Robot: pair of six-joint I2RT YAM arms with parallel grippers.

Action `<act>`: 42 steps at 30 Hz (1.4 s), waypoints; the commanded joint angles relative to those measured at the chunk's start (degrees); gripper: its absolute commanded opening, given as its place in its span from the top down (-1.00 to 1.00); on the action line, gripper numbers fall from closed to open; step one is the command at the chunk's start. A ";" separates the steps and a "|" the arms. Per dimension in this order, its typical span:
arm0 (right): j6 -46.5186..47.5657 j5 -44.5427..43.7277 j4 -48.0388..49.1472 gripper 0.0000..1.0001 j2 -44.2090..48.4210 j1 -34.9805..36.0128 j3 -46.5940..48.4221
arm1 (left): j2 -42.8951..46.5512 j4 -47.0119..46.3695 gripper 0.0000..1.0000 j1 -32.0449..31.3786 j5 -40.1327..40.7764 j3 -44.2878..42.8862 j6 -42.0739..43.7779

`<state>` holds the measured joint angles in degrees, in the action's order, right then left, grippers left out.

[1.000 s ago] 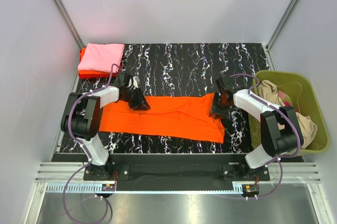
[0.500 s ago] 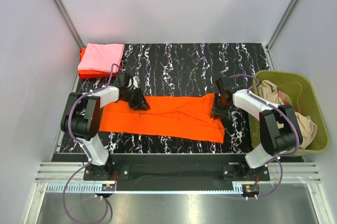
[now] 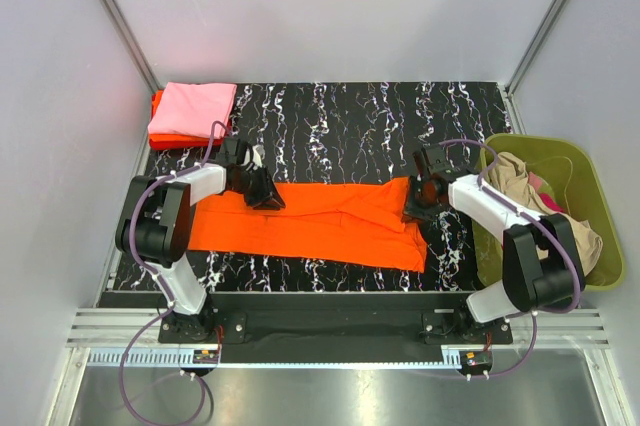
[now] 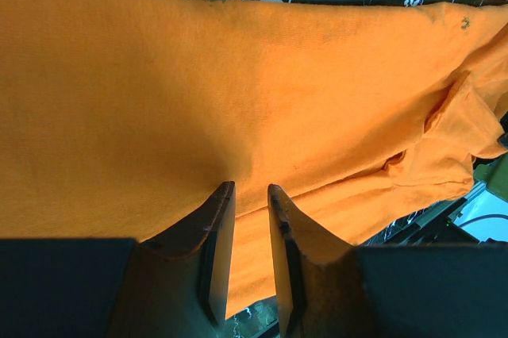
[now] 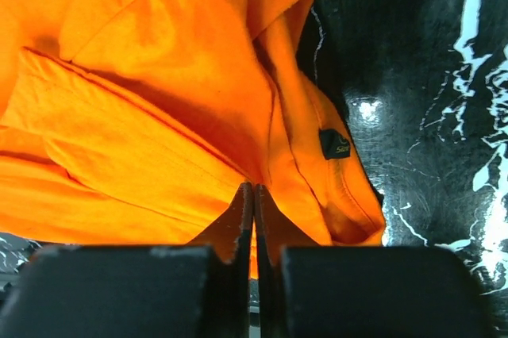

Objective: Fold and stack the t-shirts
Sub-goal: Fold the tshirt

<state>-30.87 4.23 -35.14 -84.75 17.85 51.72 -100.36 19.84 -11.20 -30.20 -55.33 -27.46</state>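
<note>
From above, the orange t-shirt (image 3: 320,221) lies in a long strip across the near middle of the table (image 3: 350,126). It sits between the folded pink t-shirt (image 3: 192,108) at the far left and the green basket (image 3: 590,161) on the right. The left gripper (image 3: 262,191) is over its left-middle part and the right gripper (image 3: 418,201) at its right end. In the left wrist view, the jaws stand a little apart and hold nothing, with the orange cloth flat beneath them. In the right wrist view, the jaws press tight on the shirt's edge beside the small label (image 5: 333,144). The left should stay still while the right works slowly, so the cloth does not slip or bunch.

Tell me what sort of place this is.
Probably a robot lab test cell: white walls, a left arm and right arm bolted at the near edge, an orange shirt on a black marbled table beside a green basket.
</note>
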 commanded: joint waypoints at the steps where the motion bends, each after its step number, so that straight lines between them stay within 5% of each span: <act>1: 1.52 1.74 0.68 1.00 1.43 0.61 -0.40 | -0.01 -1.03 0.45 -0.14 -0.48 -0.92 0.39; 23: 5.03 0.08 -2.31 1.00 10.13 14.06 -0.48 | -2.48 -0.32 0.45 -0.40 1.37 -1.09 0.57; 42: -4.10 -1.94 -1.61 1.00 14.09 21.00 -1.71 | -2.74 -0.24 0.45 -1.02 2.25 -0.65 0.57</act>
<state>-31.66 4.49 -37.23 -72.16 37.06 50.65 -102.02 19.79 -11.60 -29.93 -55.35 -27.49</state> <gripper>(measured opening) 0.011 0.278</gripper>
